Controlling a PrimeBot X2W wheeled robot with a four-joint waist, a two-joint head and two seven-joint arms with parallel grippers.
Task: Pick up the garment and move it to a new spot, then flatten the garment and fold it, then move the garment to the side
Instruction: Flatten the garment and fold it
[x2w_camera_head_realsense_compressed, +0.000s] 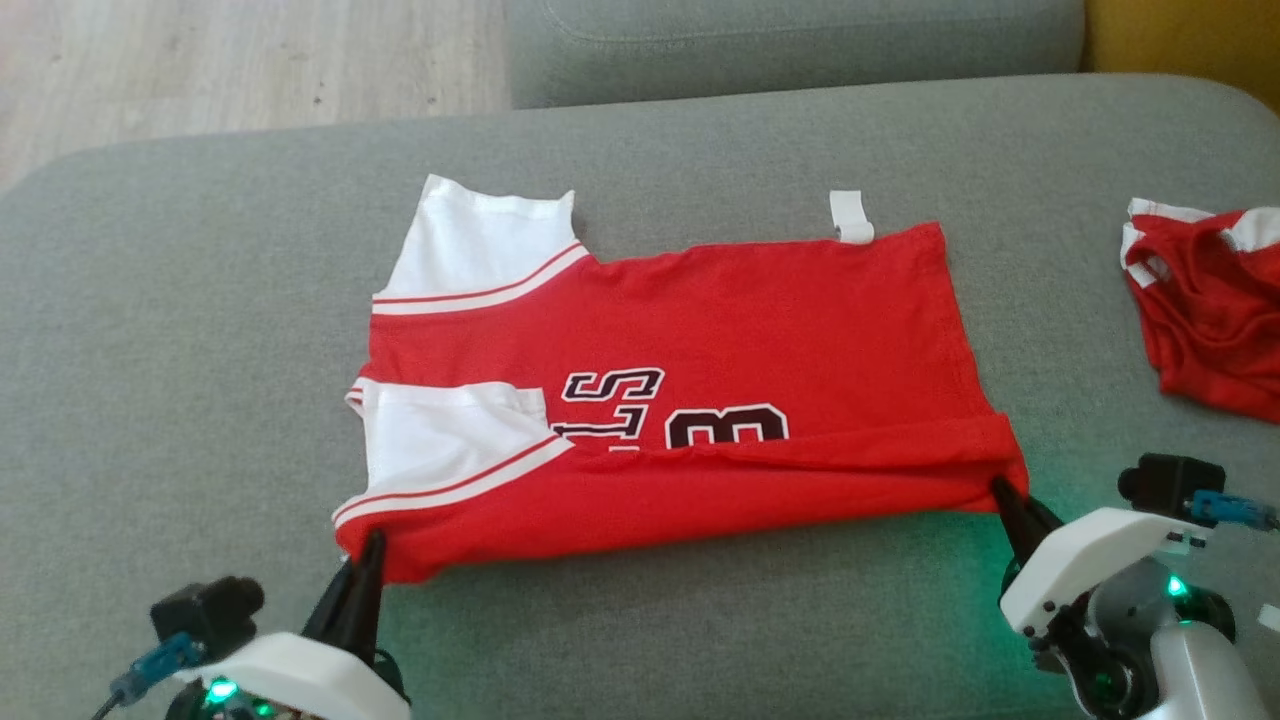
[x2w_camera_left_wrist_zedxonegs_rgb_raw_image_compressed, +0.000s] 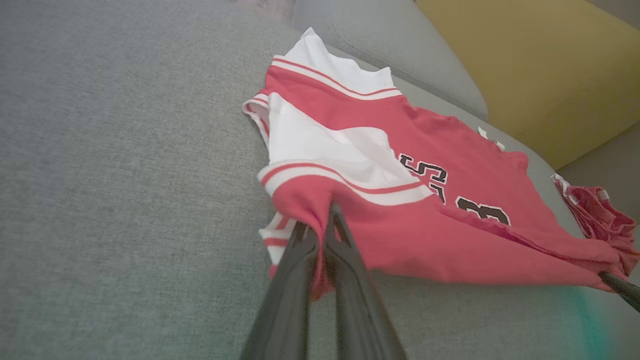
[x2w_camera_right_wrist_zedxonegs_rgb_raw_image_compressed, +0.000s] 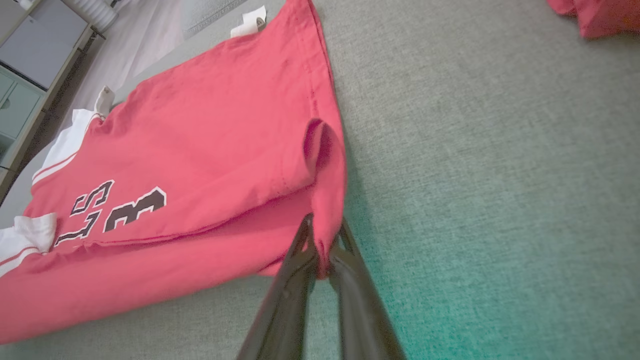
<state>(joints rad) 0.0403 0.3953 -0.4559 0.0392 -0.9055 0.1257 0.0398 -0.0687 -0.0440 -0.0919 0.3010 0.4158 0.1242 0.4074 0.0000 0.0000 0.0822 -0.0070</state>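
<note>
Farther off, right wrist view: cabinets (x2w_camera_right_wrist_zedxonegs_rgb_raw_image_compressed: 37, 42) past the garment (x2w_camera_right_wrist_zedxonegs_rgb_raw_image_compressed: 200, 150).

Print on the jersey (x2w_camera_head_realsense_compressed: 700, 320), seen from my head. Black characters with white outlines lie sideways on the red front: a letter S (x2w_camera_head_realsense_compressed: 612, 388), part of an L (x2w_camera_head_realsense_compressed: 590, 430) beside it, and a digit 3 (x2w_camera_head_realsense_compressed: 727, 428). A folded red flap hides the lower edge of the print. From my right wrist the same characters read L, S and 3. The white tag (x2w_camera_head_realsense_compressed: 851, 217) at the jersey's far edge is too small for me to read.
</note>
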